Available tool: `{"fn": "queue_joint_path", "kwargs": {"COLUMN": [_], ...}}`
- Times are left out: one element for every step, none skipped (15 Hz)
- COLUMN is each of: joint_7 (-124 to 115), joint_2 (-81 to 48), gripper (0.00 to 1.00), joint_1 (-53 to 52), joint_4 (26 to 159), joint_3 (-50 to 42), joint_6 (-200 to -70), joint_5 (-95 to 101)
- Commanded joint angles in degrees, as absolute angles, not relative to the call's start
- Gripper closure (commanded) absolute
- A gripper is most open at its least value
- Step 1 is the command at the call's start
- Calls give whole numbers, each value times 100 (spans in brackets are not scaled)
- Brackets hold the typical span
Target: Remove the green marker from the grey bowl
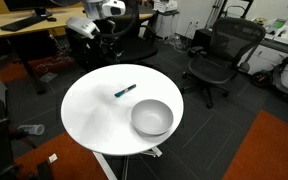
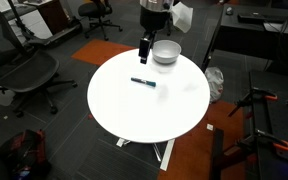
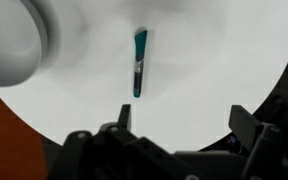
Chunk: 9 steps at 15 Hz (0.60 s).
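- Lying flat on the round white table [image 1: 84, 115], the green marker [image 1: 125, 91] is sitting well clear of the grey bowl [image 1: 152, 118], so by my reading the removal is looking done.
- Hovering above the tabletop in an exterior view, the gripper [image 2: 144, 50] is hanging high up, well away from the grey bowl [image 2: 165, 52], with the green marker [image 2: 143, 82] lying on the table in front of it.
- Peering down through the wrist view, the gripper [image 3: 182, 125] is showing its jaws spread wide with nothing between them. The green marker [image 3: 140, 62] is lying lengthwise ahead, and the grey bowl [image 3: 14, 40] is curving in at the upper left.
- Worrying me first: that green marker is a slim stick on a smooth top. Any dip of the gripper while pulling away is risking a clip, sending it rolling or skidding toward the table's edge.
- Worrying me next: the grey bowl is sitting near the table's edge and well below the gripper. A low sideways swing there is risking a nudge that shoves it over.
- Closing on the green marker again is risking dragging it back toward the grey bowl, undoing a job that is looking finished.
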<state>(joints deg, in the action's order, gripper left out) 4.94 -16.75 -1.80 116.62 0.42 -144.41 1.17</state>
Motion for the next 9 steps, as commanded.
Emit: {"fn": "queue_joint_path", "kwargs": {"joint_7": [231, 472, 472, 472, 472, 472, 472, 472, 472], "joint_2": [-1012, -1409, -1345, -1344, -1366, -1390, -1403, -1412, -1415], "gripper": [0, 0, 0, 0, 0, 0, 0, 0, 0], "joint_1": [-206, -142, -140, -139, -140, -139, -139, -139, -139], "joint_4": [12211, 11871, 11914, 11914, 11910, 11909, 11909, 11907, 11907], "joint_3": [6, 75, 73, 73, 74, 74, 75, 75, 75], "joint_6": [-14328, -14429, -14429, -14429, -14430, -14431, -14431, -14432, -14432], "joint_5": [298, 161, 162, 162, 162, 162, 162, 162, 162]}}
